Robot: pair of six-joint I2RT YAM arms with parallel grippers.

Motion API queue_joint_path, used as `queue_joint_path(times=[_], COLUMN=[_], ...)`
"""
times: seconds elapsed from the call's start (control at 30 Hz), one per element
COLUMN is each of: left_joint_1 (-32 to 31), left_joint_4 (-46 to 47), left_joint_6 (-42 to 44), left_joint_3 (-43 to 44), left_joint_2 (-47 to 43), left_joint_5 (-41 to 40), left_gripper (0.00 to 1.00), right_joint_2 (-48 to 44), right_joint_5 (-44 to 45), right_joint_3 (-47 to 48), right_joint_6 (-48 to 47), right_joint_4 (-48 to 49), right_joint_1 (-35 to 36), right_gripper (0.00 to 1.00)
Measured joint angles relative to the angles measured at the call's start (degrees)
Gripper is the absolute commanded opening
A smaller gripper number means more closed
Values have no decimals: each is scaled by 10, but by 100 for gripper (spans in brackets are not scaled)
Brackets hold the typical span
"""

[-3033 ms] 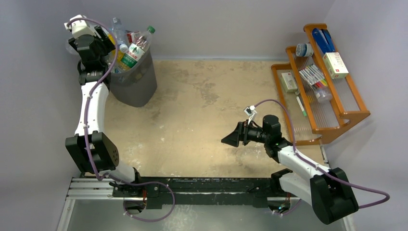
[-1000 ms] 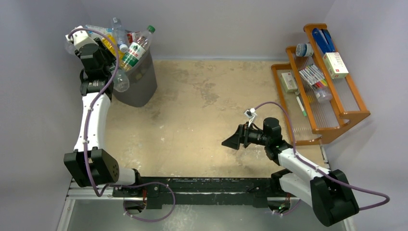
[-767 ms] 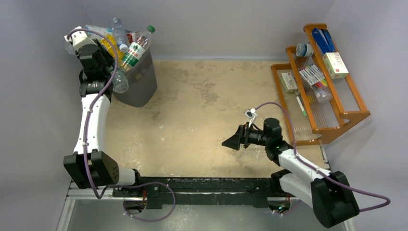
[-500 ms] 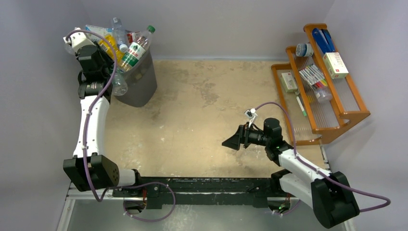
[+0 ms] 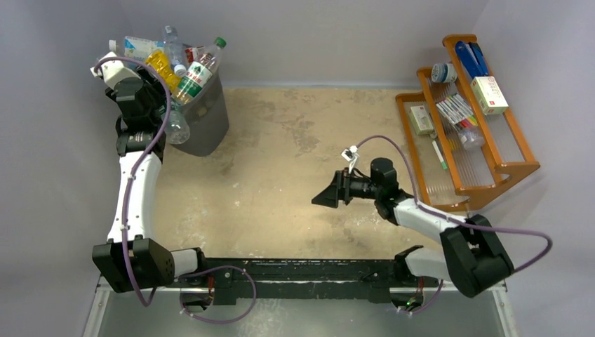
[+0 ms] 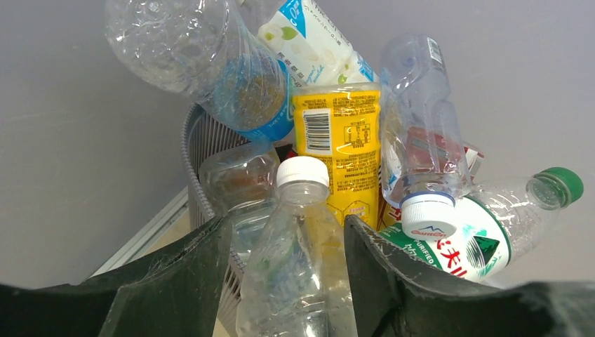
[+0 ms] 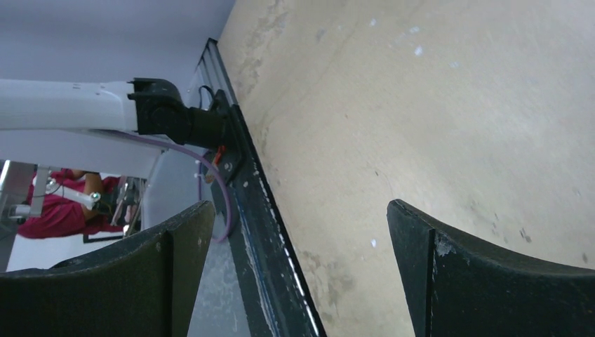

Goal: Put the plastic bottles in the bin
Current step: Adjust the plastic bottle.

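Gripping white-capped bottle (image 6: pixel 293 298), left gripper (image 6: pixel 281 242) was seen beside heaped bin (image 6: pixel 199 166); imo bottle needed to be lifted over rim, released gently; right gripper (image 7: pixel 302 221) was spread, empty

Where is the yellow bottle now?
In the top view the yellow bottle sticks out of the overfull bin at the far left corner, a blue-labelled bottle on its left, a green-capped bottle further right.

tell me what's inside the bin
The bin is heaped past its rim with plastic bottles: a yellow bottle, a green-capped bottle, a blue-labelled bottle and clear ones. Whatever lies lower down is covered. The white-capped bottle in the left gripper looks outside it.
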Motion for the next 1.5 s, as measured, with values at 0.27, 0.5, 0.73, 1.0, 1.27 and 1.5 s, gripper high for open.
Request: queue_joint_path(times=[0.27,0.5,0.73,1.0,1.27,1.5], left_joint_1=[0,0,0,0,0,0], left_joint_4=[19,22,23,37,38,54], left_joint_6=[-9,-9,-9,-11,-15,-33], left_joint_3=[-19,-23,-25,-48,-63,-82], left_joint_2=[-9,-11,-12,-31,-49,-58], left_joint_5=[0,-2,1,18,29,44], left_gripper=[59,60,60,60,60,60], right_joint_2=[182,436,727,809,834,843], right_joint_5=[-38,-108,-129,-115,-88,-80], right_joint_3=[136,375,718,883,1103,1101], right_joint_6=[88,296,601,643,646,650], right_joint_4=[141,398,548,560,547,508], right_joint_1=[82,140,148,152,185,220], right_gripper=[95,89,100,100,100,100])
